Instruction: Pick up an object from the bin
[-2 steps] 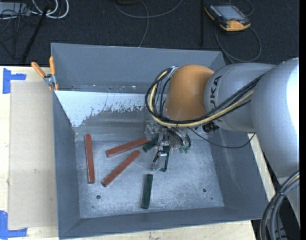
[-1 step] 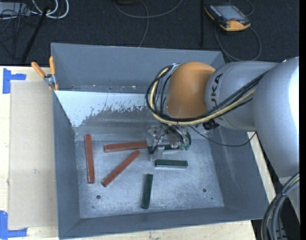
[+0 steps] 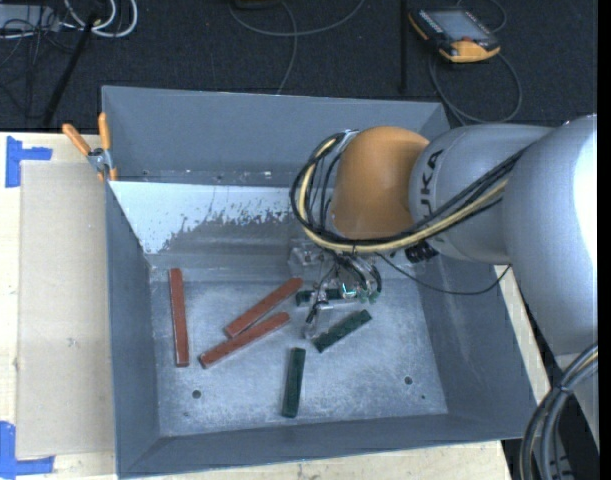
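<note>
My pincer (image 3: pixel 330 303) is low in the bin (image 3: pixel 235 138), right of centre, just over the upper end of a dark green bar (image 3: pixel 343 330) that lies slantwise on the floor. Spread or pressed together? I cannot tell, it's too cluttered down there. Nothing looks lifted. That bar lies flat, and so does a second green bar (image 3: pixel 293 382) nearer the front. A brown pair (image 3: pixel 263 308) sits close beside me, and a lone brown bar (image 3: pixel 178 318) lies well apart by the left wall. My reckoning: I'm in position, but the grip and the lift are both left to do.
</note>
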Available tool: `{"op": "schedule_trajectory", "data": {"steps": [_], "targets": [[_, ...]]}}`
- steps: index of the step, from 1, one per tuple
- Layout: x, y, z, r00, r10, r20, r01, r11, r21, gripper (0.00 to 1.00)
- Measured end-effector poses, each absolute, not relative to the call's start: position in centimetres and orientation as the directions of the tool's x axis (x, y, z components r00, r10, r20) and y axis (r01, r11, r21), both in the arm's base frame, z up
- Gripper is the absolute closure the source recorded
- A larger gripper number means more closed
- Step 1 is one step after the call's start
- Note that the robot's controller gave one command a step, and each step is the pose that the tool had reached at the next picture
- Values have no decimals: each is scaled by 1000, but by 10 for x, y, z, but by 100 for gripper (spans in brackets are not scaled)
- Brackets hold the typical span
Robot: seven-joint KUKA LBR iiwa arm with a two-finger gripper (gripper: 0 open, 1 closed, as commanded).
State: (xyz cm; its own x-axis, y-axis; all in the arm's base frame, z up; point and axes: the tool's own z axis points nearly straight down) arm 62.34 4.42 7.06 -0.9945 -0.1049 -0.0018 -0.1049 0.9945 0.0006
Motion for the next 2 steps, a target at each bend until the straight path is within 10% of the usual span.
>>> {"op": "schedule_trajectory", "data": {"steps": [1, 2], "targets": [[625, 44, 73, -995, -104, -7, -104, 995, 1, 100], [621, 25, 75, -708, -706, -13, -706, 708, -5, 100]]}}
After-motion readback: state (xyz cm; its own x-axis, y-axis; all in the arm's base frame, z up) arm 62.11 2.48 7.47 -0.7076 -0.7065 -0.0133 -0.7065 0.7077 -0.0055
